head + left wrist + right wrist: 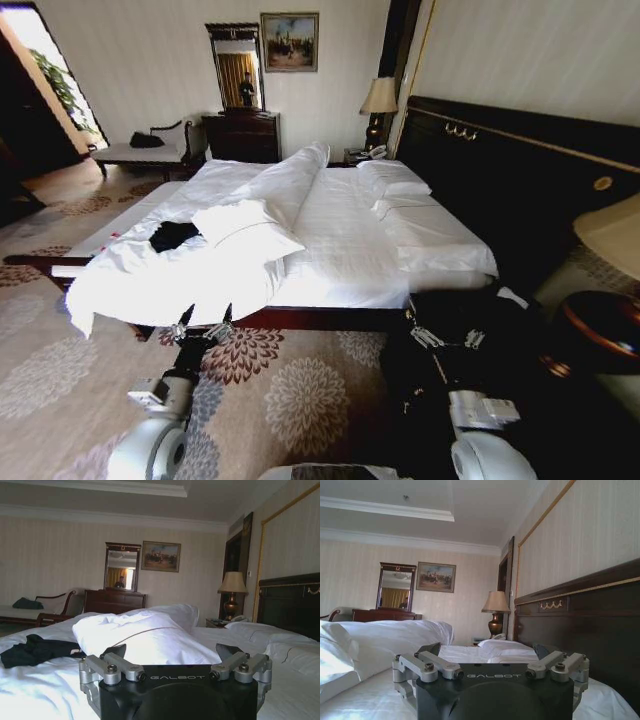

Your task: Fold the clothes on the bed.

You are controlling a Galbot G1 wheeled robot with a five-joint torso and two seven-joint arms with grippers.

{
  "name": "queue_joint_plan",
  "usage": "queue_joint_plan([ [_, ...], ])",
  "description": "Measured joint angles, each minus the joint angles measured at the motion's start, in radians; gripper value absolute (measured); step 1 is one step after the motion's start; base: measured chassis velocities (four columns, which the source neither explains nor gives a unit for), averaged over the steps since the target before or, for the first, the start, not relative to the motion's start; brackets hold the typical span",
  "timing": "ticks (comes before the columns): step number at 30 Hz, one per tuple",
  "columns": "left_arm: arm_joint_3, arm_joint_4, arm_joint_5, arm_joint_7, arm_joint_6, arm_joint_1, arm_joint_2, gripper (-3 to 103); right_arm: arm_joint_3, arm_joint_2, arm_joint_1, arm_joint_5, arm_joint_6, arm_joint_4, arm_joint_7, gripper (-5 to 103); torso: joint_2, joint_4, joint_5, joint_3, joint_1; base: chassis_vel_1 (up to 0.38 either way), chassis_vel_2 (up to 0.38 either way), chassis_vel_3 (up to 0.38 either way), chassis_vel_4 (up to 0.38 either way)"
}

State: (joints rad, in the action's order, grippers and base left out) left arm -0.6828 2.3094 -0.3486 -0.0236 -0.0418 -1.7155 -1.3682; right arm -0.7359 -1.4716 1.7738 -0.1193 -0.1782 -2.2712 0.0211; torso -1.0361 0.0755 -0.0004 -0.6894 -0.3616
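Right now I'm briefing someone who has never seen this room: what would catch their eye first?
The large bed with its rumpled white duvet dominates the middle of the room, set against a tall dark headboard. On the white bedding lies a small crumpled black T-shirt, on the robot's left side of the bed. At the near edge of the bed, the left gripper and the right gripper are both held open.
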Motion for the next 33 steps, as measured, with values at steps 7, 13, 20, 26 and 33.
queue_joint_plan([
  [7, 0.001, 0.003, 0.002, -0.001, 0.005, -0.007, 0.001, 100, -0.001, 0.000, 0.002, 0.000, -0.001, -0.001, 0.000, 100, 0.000, 0.0002, -0.0003, 0.000, 0.000, -0.158, 0.153, 0.133, -0.170],
  [13, 0.003, 0.005, 0.005, -0.001, 0.006, -0.010, 0.002, 100, -0.001, 0.000, 0.004, 0.000, -0.001, -0.002, 0.000, 100, 0.000, -0.0001, -0.0003, 0.000, 0.000, -0.113, 0.161, 0.139, -0.123],
  [20, 0.007, 0.002, 0.008, -0.002, 0.009, -0.010, 0.000, 100, 0.000, -0.001, 0.000, 0.001, -0.001, 0.005, 0.000, 100, 0.000, 0.0002, 0.0000, 0.000, 0.000, -0.182, 0.158, 0.173, -0.148],
  [26, 0.011, -0.003, 0.008, -0.002, 0.014, -0.006, -0.003, 100, -0.001, -0.005, -0.003, 0.001, -0.001, 0.007, 0.000, 100, 0.000, 0.0001, -0.0003, 0.000, 0.000, -0.189, 0.190, 0.181, -0.169],
  [33, 0.018, -0.008, 0.014, -0.002, 0.017, -0.005, -0.007, 100, 0.000, -0.013, -0.005, 0.002, -0.005, 0.009, 0.000, 100, 0.000, 0.0002, -0.0002, 0.000, 0.000, -0.151, 0.169, 0.151, -0.148],
])
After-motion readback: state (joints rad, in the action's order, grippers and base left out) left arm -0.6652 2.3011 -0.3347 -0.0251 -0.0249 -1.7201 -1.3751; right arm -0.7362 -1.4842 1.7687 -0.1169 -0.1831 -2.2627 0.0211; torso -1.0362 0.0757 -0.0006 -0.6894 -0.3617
